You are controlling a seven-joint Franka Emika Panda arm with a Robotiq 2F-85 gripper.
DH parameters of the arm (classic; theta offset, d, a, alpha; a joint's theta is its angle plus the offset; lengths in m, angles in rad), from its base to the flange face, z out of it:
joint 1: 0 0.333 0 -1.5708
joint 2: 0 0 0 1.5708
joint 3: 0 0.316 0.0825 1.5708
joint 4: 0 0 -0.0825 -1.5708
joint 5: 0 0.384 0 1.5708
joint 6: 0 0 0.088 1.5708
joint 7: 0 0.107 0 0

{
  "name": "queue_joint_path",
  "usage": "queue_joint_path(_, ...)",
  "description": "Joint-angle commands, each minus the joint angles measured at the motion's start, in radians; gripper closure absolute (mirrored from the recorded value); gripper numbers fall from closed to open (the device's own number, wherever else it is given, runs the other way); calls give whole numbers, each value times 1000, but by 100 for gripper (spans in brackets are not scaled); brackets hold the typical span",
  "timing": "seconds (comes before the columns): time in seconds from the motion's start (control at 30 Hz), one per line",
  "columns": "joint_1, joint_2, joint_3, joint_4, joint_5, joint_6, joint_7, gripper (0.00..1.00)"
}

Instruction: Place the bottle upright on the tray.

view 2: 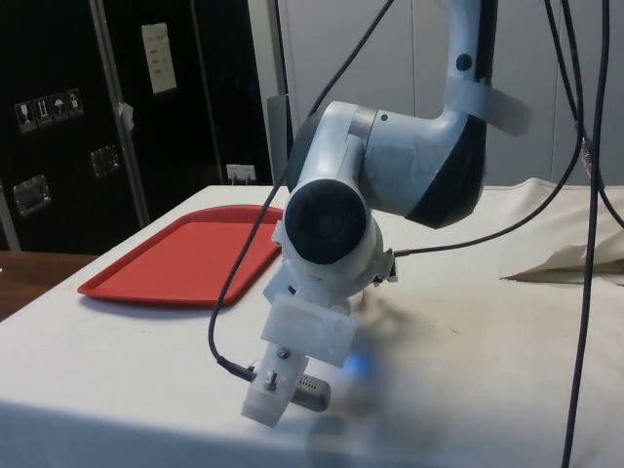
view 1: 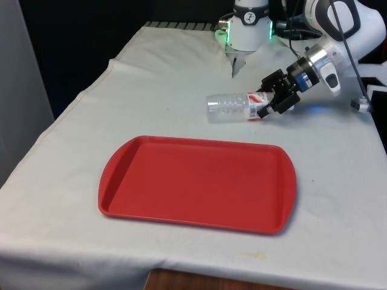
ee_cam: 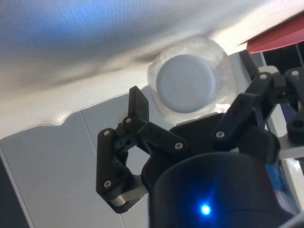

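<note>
Clear plastic bottle (view 1: 233,107): lies on its side on the white cloth (view 1: 72,139), beyond the tray's far rim, its cap end towards the front view's right.
Label: a red and white band wraps the bottle near the cap end.
Gripper (view 1: 270,99): low over the cloth at the bottle's cap end, fingers spread apart on either side of the neck, not pressed on it.
Cap (ee_cam: 186,83): pale and round, facing the wrist camera between the two fingers (ee_cam: 138,107).
Red tray (view 1: 199,181): flat on the cloth, nearer the front edge, apart from the bottle.
Tray in side view (view 2: 185,258): beyond the arm, near the dark cabinets.
</note>
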Motion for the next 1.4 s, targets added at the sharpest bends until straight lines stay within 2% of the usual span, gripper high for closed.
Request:
queue_joint_path(0.0, 0, -1, 0, -1, -5, 3, 2, 0)
queue_joint_path(0.83, 3, 9, 2, 4, 0, -2, 3, 0)
queue_joint_path(0.9, 3, 11, 2, 5, 0, -3, 3, 5)
queue_joint_path(1.0, 1, 7, 3, 1, 0, 0, 0, 20)
queue_joint_path(1.03, 4, 12, 2, 6, 0, -3, 3, 20)
queue_joint_path(1.13, 4, 14, 3, 8, 0, -6, 4, 41)
queue_joint_path(1.27, 2, 16, 9, 10, -2, -16, 5, 53)
queue_joint_path(1.37, 1, 16, 11, 11, -2, -20, 6, 57)
